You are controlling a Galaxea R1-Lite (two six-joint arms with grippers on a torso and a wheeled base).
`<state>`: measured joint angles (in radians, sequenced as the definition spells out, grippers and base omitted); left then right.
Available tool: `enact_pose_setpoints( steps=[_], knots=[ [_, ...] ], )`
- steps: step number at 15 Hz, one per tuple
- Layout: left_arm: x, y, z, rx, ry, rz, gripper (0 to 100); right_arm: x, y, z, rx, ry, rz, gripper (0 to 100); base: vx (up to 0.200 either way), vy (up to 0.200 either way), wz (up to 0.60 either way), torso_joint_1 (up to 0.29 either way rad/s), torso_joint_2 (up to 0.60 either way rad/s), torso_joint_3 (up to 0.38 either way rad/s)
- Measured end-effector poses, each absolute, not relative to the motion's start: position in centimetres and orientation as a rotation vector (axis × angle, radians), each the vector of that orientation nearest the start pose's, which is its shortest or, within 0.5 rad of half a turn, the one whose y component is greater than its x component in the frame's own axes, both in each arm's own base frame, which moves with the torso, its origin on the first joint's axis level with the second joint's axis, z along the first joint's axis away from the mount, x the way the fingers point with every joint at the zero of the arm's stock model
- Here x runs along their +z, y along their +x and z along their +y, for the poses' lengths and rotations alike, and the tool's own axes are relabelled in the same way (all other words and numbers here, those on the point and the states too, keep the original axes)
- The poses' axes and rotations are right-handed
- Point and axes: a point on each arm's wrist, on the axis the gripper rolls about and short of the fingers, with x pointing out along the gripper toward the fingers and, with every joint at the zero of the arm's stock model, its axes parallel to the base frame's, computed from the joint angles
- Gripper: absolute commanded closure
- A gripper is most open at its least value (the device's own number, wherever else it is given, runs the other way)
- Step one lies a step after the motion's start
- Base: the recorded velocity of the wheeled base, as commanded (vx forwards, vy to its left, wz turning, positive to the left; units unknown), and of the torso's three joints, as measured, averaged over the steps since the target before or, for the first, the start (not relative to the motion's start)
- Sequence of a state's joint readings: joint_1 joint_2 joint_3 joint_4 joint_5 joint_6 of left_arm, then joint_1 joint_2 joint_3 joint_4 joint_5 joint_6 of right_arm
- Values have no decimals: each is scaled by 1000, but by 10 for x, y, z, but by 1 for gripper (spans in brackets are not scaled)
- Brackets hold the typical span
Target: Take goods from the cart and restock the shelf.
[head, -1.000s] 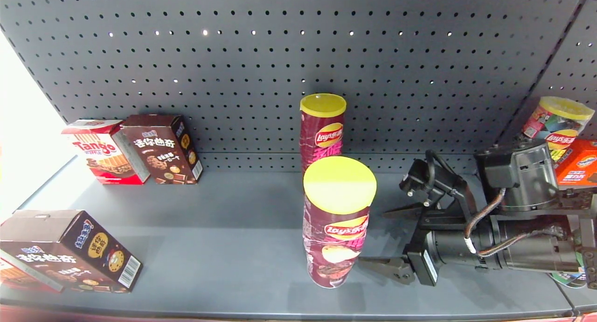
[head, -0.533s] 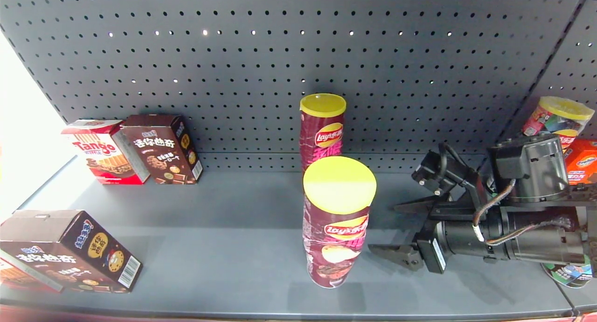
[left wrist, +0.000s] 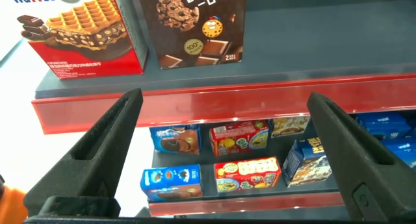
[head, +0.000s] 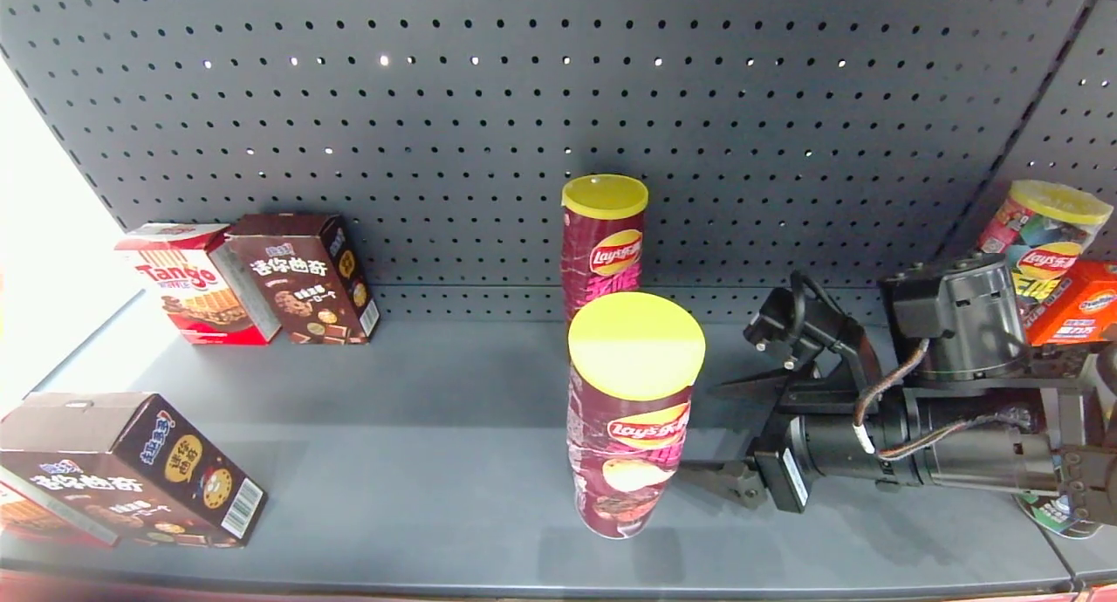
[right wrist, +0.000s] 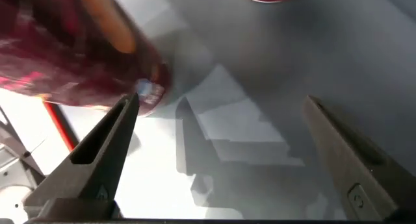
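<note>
Two maroon chip cans with yellow lids stand upright on the grey shelf (head: 419, 427). The front can (head: 630, 414) is near the shelf's front edge and the back can (head: 602, 236) is by the pegboard wall. My right gripper (head: 702, 432) lies just right of the front can, open, its fingers pointing at the can's lower half without touching it. In the right wrist view the can (right wrist: 71, 52) is close beside one finger (right wrist: 97, 165) of the right gripper (right wrist: 222, 99). My left gripper (left wrist: 224, 97) is open and holds nothing, in front of lower shelves.
Left on the shelf stand a red wafer box (head: 192, 279) and a brown cookie box (head: 305, 279); another brown box (head: 131, 467) lies front left. A colourful can (head: 1043, 227) and an orange box (head: 1073, 305) sit far right. Below are a waffle box (left wrist: 78, 29) and a red shelf edge (left wrist: 227, 94).
The right gripper drew back to the right from the front can, then came left again towards it, still open. The cans have not moved.
</note>
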<state>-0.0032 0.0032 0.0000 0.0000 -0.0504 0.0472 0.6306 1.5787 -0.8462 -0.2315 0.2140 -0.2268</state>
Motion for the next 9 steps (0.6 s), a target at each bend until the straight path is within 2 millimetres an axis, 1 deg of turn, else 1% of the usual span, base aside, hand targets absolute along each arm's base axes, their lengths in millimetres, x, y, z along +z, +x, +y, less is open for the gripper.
enact_pose_setpoints(
  steps=[5,7,9],
  knots=[
    [76,-23,-1,-54,47,2,0,186,213,168,902,-323,423,0,0,0,0,0,0,0],
    [76,-23,-1,-53,47,2,0,186,212,167,899,-323,425,0,0,0,0,0,0,0],
    [76,-23,-1,-52,47,2,0,190,211,161,878,-314,412,0,0,0,0,0,0,0]
  ],
)
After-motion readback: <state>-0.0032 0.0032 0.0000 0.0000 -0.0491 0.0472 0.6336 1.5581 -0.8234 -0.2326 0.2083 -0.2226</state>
